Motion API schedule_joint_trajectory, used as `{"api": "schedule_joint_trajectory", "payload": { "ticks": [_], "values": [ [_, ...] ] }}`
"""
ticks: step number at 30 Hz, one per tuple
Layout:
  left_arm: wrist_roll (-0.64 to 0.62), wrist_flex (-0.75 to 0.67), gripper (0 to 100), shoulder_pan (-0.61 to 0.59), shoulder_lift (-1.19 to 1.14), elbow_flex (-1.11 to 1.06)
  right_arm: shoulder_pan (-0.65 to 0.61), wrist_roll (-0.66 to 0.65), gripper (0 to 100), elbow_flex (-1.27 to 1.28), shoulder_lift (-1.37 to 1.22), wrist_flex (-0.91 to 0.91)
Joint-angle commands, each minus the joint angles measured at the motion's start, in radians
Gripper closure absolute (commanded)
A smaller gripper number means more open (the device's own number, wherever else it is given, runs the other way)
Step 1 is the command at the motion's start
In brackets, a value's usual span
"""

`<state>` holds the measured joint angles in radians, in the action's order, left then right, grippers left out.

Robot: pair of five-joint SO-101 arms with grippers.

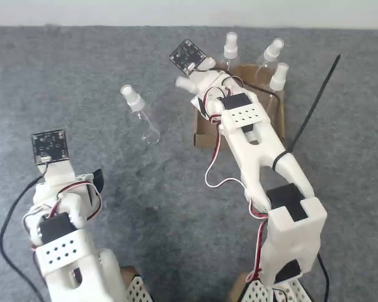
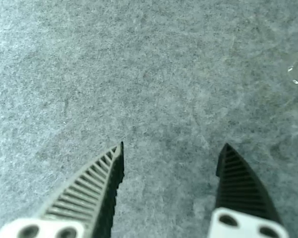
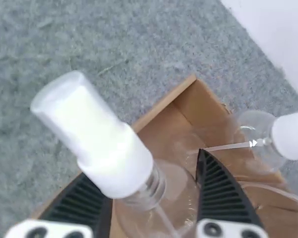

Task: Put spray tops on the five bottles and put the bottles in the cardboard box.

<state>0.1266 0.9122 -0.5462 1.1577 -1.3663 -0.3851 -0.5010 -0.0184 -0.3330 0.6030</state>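
The grey-carpeted table (image 1: 82, 63) is seen from above, with the right arm (image 1: 264, 157) stretched far across it to the box (image 1: 205, 135) and the left arm (image 1: 63, 245) drawn back at the near left edge. The box is set on the table at the far side, right of centre. Three boxed bottles are stood inside it, each fitted with a white spray top: one at the far left (image 1: 231, 44), one at the far right (image 1: 274, 49) and one nearer (image 1: 279, 75). A loose bottle (image 1: 138, 113), also capped, is stood on the table left of the box and well apart from it. The held bottle (image 3: 94, 144) is clamped in the right gripper (image 3: 146, 168); it is tilted, with its clear body over the inside of the box (image 3: 198, 106) and its white top leaned out past the rim. The left gripper (image 2: 174, 145) is held just above bare table, its jaws spread apart with nothing between them
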Motion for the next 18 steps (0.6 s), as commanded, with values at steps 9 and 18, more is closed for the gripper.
{"api": "schedule_joint_trajectory", "payload": {
  "ticks": [9, 18],
  "values": [
    [0.008, -0.017, 72, 0.006, 0.021, 0.005, 0.010, 0.124, 89.8, -0.071, 0.099, -0.062],
    [0.008, -0.017, 72, 0.006, 0.021, 0.005, 0.061, 0.358, 89.8, -0.084, 0.099, -0.137]
  ]
}}
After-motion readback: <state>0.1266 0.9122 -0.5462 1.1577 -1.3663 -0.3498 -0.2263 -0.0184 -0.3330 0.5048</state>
